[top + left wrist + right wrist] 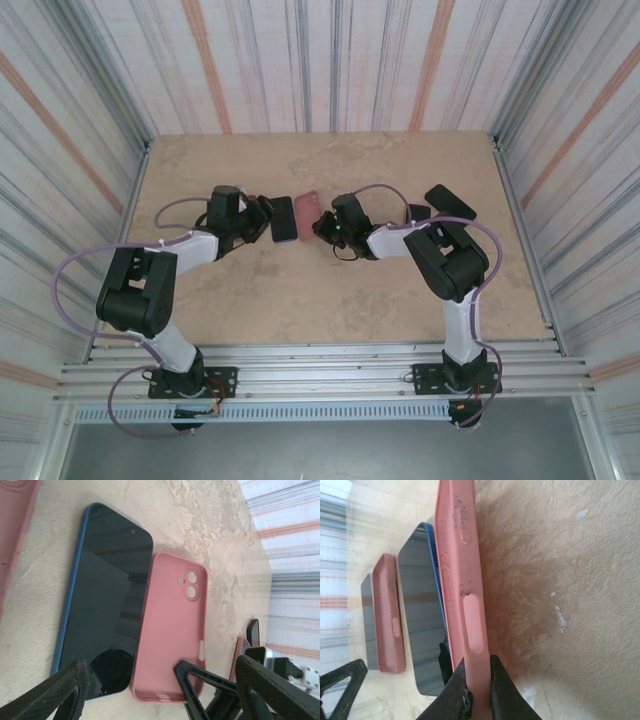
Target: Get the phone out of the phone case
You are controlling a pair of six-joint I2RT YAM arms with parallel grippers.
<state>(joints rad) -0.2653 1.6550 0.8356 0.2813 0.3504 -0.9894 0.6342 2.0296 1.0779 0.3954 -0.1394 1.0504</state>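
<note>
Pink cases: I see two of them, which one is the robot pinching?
The pink case pinched in the right fingers, next to the blue phone. The other pink case lies free beyond the phone.

Beige mottled counter (pixel 300 300). 1 blue-edged phone (pixel 100 610) flat on it, screen up. 1 pink case (pixel 170 625) alongside, long edges touching. Both near counter's middle.
</note>
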